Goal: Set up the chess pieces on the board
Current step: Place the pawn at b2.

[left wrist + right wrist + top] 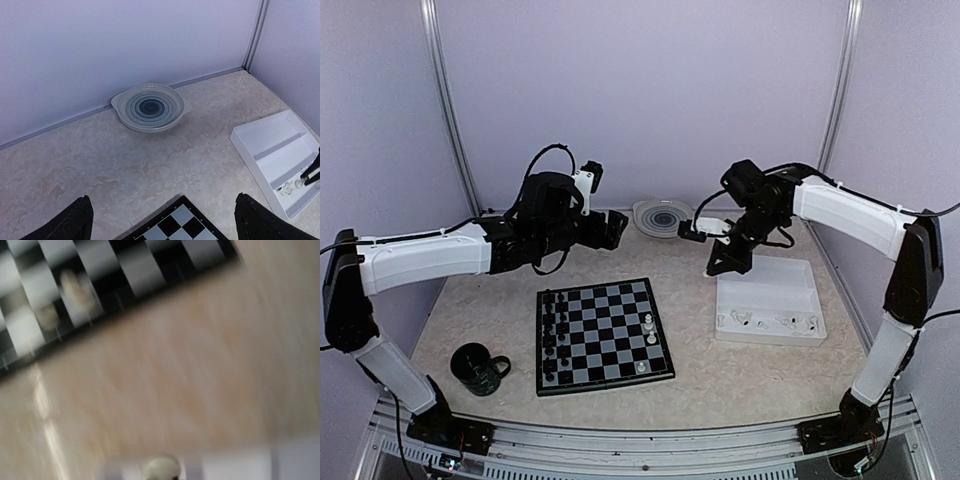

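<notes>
Hovering the left gripper (613,228), fingers (75,220) spread apart, behind the board (605,335); hanging the right gripper (730,264) over the white tray (780,280), fingers nearly closed. Showing black chess pieces (552,335) lining the board's left, three white toward its right.

No readable text, labels, numbers anywhere.

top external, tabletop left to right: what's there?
black mug → chessboard → white compartment tray. The bowl at the back is left out because it overlaps the chessboard's span.
</notes>
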